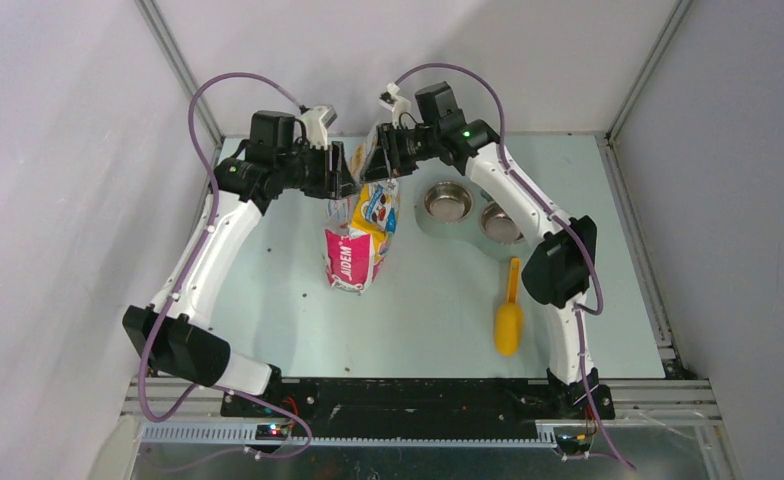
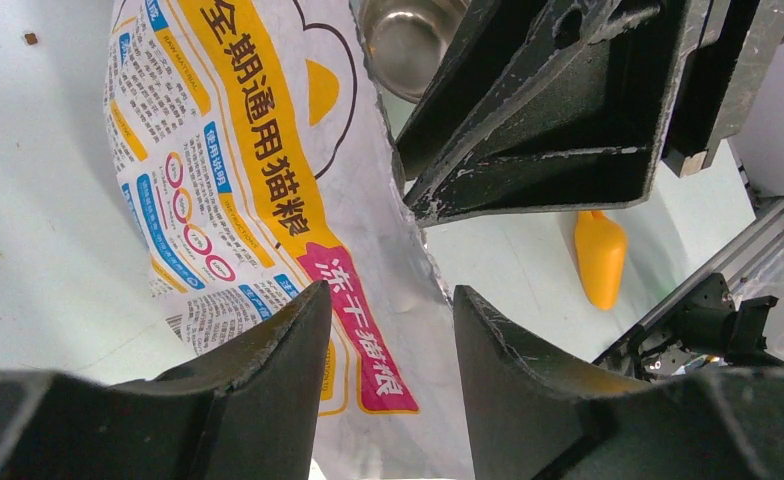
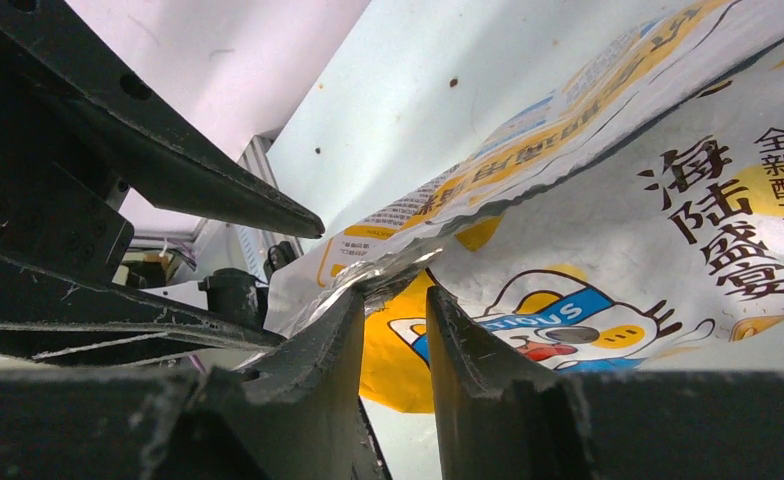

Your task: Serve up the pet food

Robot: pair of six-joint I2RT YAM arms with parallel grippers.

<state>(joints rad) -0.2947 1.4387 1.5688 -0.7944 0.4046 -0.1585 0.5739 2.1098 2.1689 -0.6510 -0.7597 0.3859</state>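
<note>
The pet food is sitting hidden inside the bag (image 1: 361,245), which is standing tall on the bench (image 1: 268,300) with its mouth uppermost between both tools. The left tool (image 2: 390,295) is gaping apart beside the mouth. The right tool (image 3: 396,295) is showing a narrow gap there, and I cannot tell whether it is pinching. The bowls (image 1: 448,203) are lying right of the mouth, nearer the right tool.

overhead from behind — wrist views close, sharing the bag (image 2: 268,200)
</note>
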